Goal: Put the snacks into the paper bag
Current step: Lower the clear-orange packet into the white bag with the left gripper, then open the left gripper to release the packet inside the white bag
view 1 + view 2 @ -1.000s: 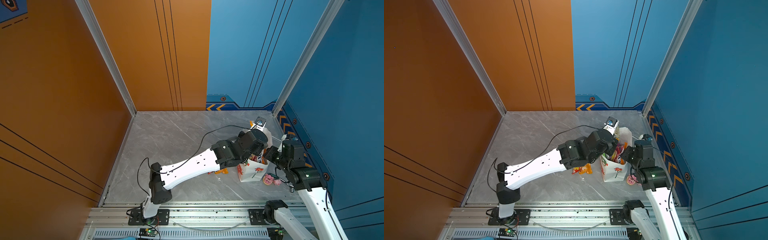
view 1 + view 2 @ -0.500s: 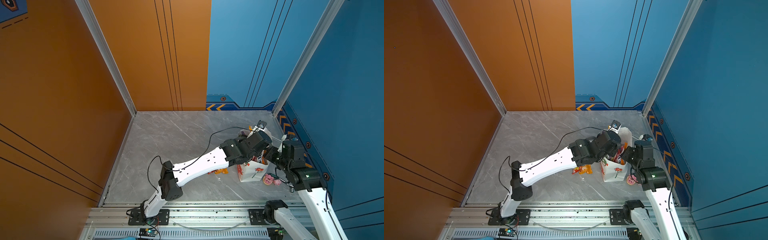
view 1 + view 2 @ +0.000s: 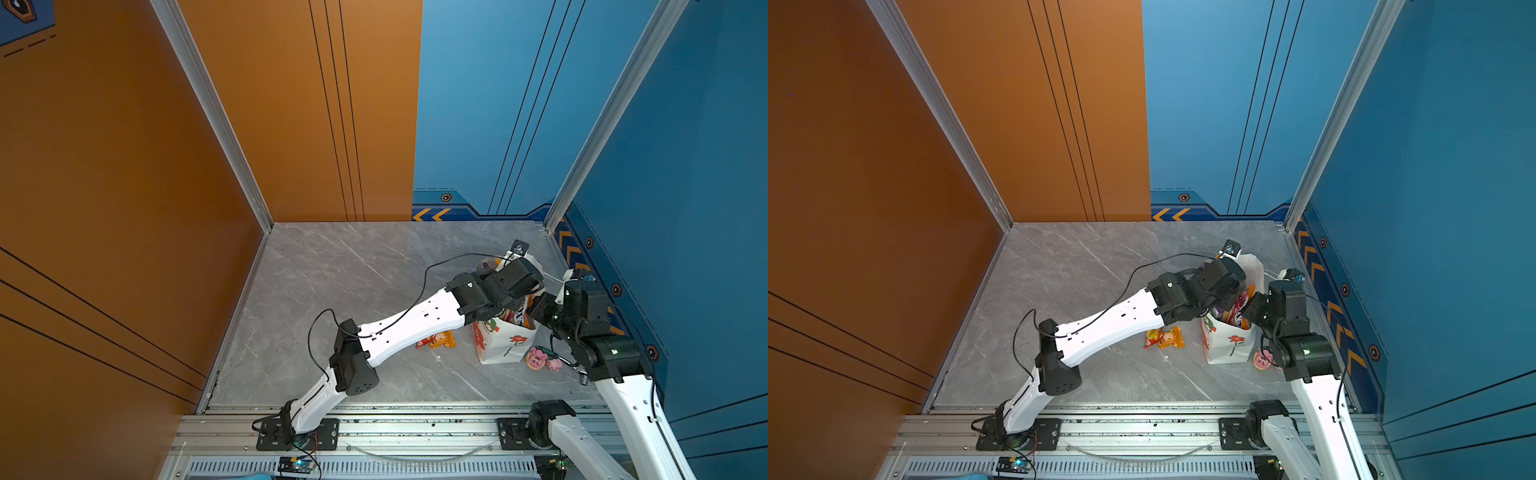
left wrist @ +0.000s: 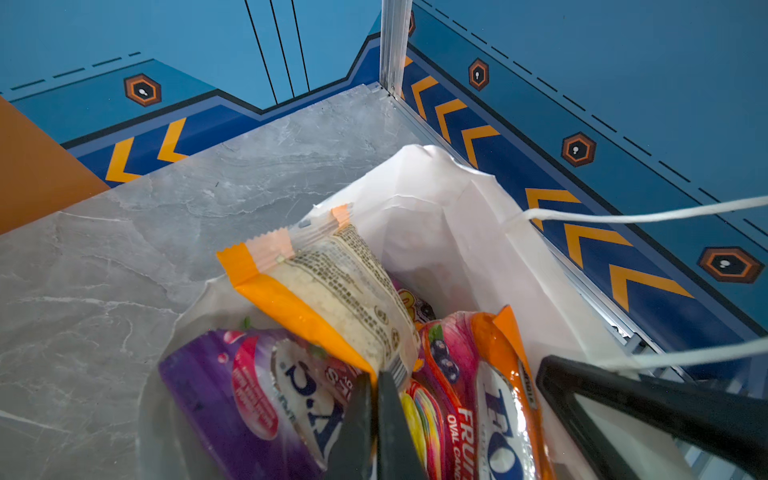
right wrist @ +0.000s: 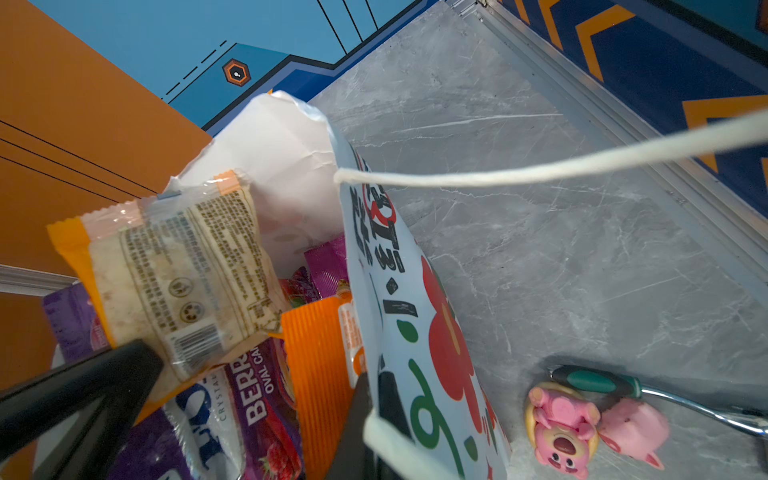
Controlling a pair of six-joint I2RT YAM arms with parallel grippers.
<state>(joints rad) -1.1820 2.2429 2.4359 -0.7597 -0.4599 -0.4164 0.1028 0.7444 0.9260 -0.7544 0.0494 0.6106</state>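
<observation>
Over the last second the left arm has been stretched out and its wrist brought lower over the bag (image 3: 505, 347), which stands upright at the right of the bench (image 3: 353, 270), near the blue wall. The right arm has not been moved.

The left gripper (image 4: 376, 399) is seen closed on the lower edge of an orange packet (image 4: 332, 291). The packet is held aslant in the bag's mouth, its free end standing above the other packets, and it is not yet released. The right gripper (image 5: 372, 415) is closed on the bag's near wall beside a cord handle (image 5: 540, 166), so the bag is steadied and its mouth held open.

Inside the bag a purple packet (image 4: 232, 395) and FOX'S bags (image 4: 494, 415) are already lodged, and the bag looks nearly full. Two small red-and-orange packets (image 3: 436, 340) are left on the bench just beside the bag, under the left forearm. Pink toys (image 5: 561, 428) lie at the bag's other side and are no part of the task.

The orange packet is judged to be on its way in. It should be pushed down among the others before release, or it may tip out over the rim. The red-and-orange packets on the bench would then remain to be fetched.
</observation>
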